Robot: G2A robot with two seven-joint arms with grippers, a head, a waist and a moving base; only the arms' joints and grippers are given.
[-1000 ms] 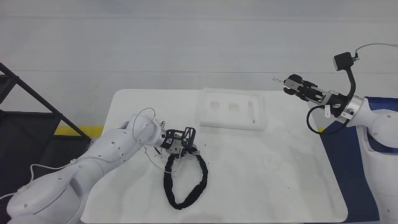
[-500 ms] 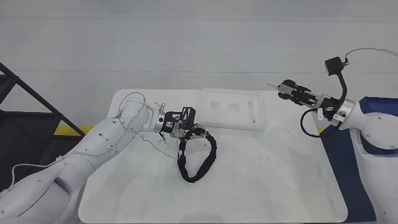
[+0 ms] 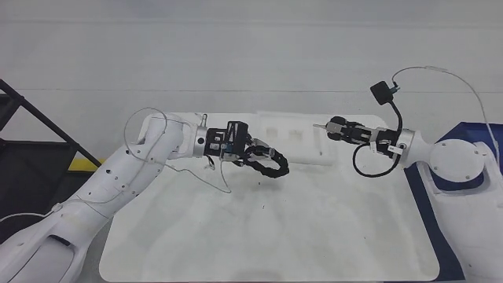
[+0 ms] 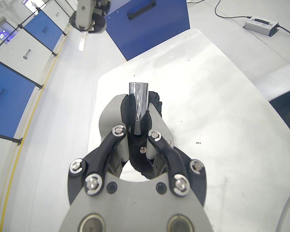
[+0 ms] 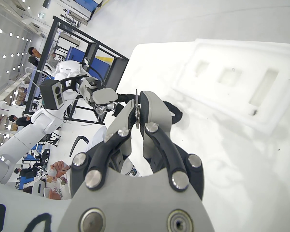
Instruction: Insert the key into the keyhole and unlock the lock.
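Two grippers face each other above the white table (image 3: 314,228), not touching. Nearer, the left gripper (image 4: 137,112) is clamped tight on the chrome cylinder (image 4: 138,97) of the cable lock (image 3: 269,165), whose black loop hangs over the table. The right gripper (image 5: 137,113) pinches the key (image 5: 136,108), blade pointing toward the lock. Farther back, a white foam tray (image 3: 302,153) lies at the table's far edge.
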